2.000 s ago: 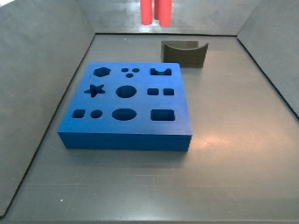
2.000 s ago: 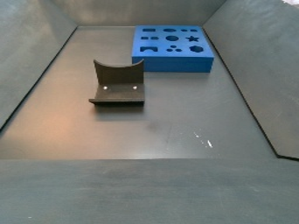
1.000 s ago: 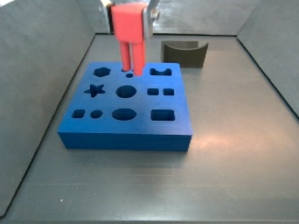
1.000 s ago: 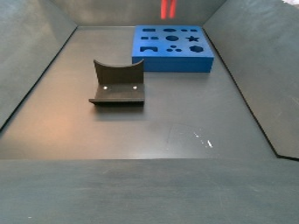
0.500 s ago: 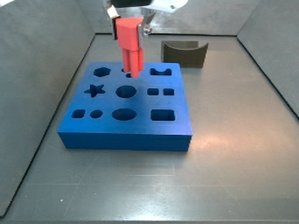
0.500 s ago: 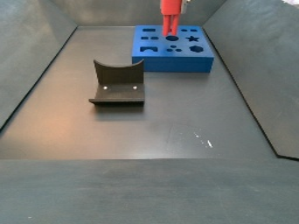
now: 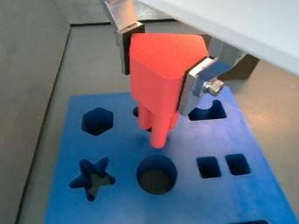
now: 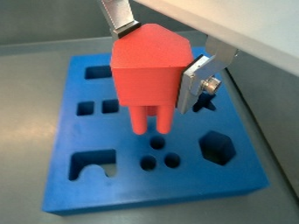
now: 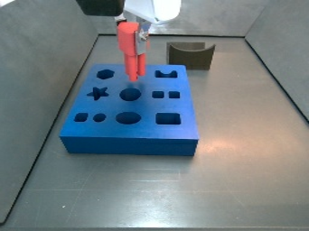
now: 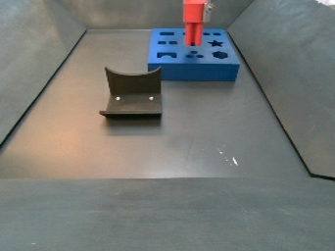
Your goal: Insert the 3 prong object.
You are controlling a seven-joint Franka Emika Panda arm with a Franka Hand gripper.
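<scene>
A: Where is the hand point(image 8: 158, 74), and what is it doing?

B: It hangs above the blue block point(image 9: 133, 135), its silver plates pressed against the two sides of the 3 prong object point(image 8: 149, 79). In both wrist views one plate point(image 7: 205, 77) lies flat on the red piece, so the hand is clenched on it.

A: And the red piece itself?

B: Upright, prongs pointing down. In a side view point(image 9: 128, 52) it stands over the far half of the block, its lower end near the small holes. In a wrist view the prong tips sit just above the trio of small round holes point(image 8: 162, 162); whether they touch the block I cannot tell.

A: What else is on the table point(image 10: 197, 127)?

B: The dark grey block with a curved notch point(image 10: 131, 94), well apart from the blue block point(image 10: 193, 54). In a side view it also shows behind the blue block point(image 9: 190, 54).
</scene>
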